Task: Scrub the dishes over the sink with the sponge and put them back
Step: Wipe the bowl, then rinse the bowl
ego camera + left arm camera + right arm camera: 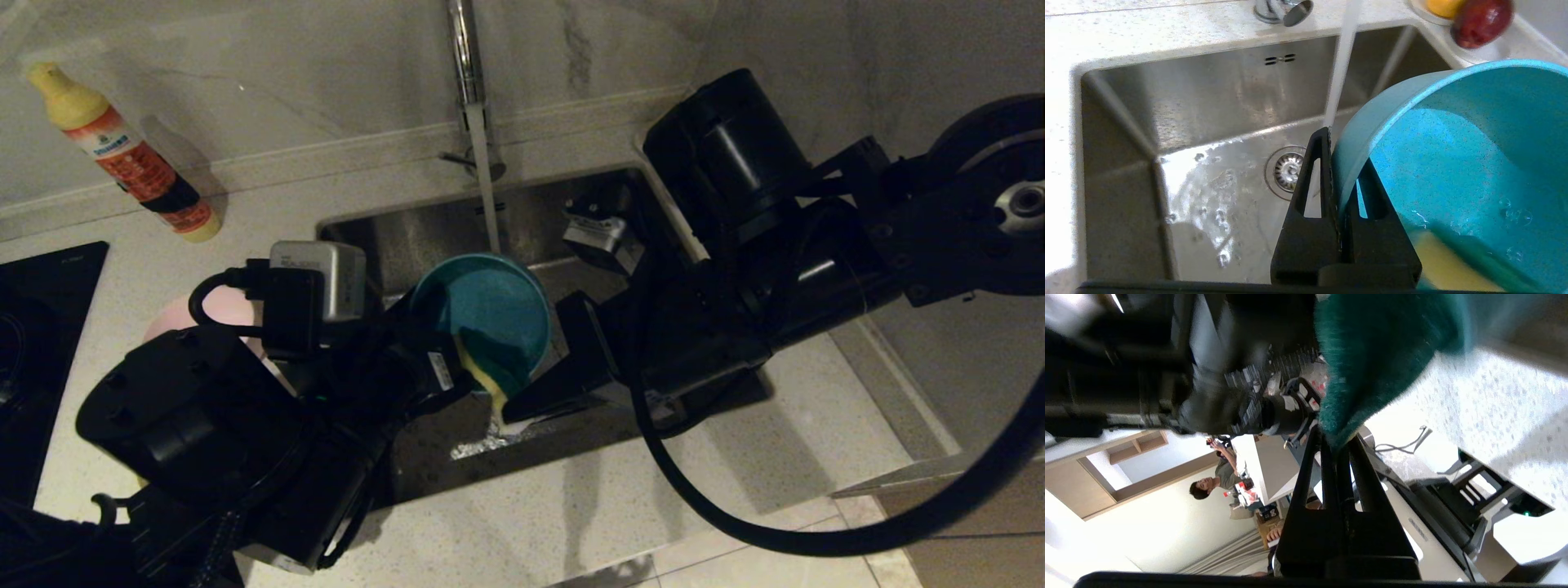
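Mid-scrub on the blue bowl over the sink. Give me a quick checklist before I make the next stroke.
1. Left gripper shut on blue bowl rim: ok.
2. Right gripper shut on sponge: ok.
3. Sponge inside the bowl, against its lower wall: ok.
4. Bowl held above the sink, not the counter: ok.
5. Tap water running, falling just past the bowl's rim: ok.
6. Pink bowl on the counter behind the left arm; whether it is clean: cannot tell.
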